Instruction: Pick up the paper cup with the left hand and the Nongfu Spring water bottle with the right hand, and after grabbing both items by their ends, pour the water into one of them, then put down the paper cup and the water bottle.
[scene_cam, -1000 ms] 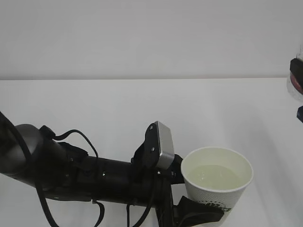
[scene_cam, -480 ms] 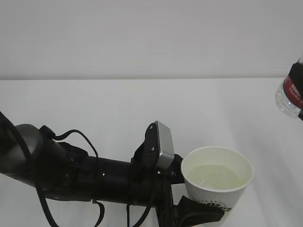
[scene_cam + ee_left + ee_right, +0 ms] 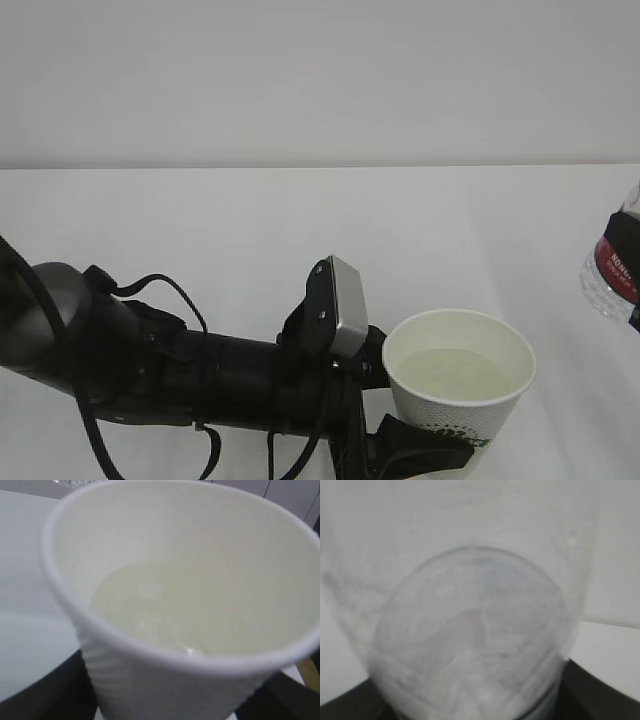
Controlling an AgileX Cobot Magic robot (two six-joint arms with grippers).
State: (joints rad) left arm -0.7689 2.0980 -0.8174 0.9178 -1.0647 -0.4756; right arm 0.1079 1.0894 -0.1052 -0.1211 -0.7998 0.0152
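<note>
A plain white table [image 3: 250,230] runs back to a bare pale grey wall [image 3: 300,80] under soft, even light.

Upright white paper cup [image 3: 458,385] holding yellowish water [image 3: 458,375]; clear red-labelled Nongfu Spring water bottle [image 3: 612,272] at right edge.

Exterior view: the Nongfu Spring water bottle [image 3: 612,275], cut off by the right edge, carries a red label with small white characters, too small and too cropped to read. The paper cup [image 3: 458,385] bears a dark printed mark low on its side, at the bottom edge of the view, where no letters can be made out. Both wrist views show no legible text, numbers or signs.
</note>
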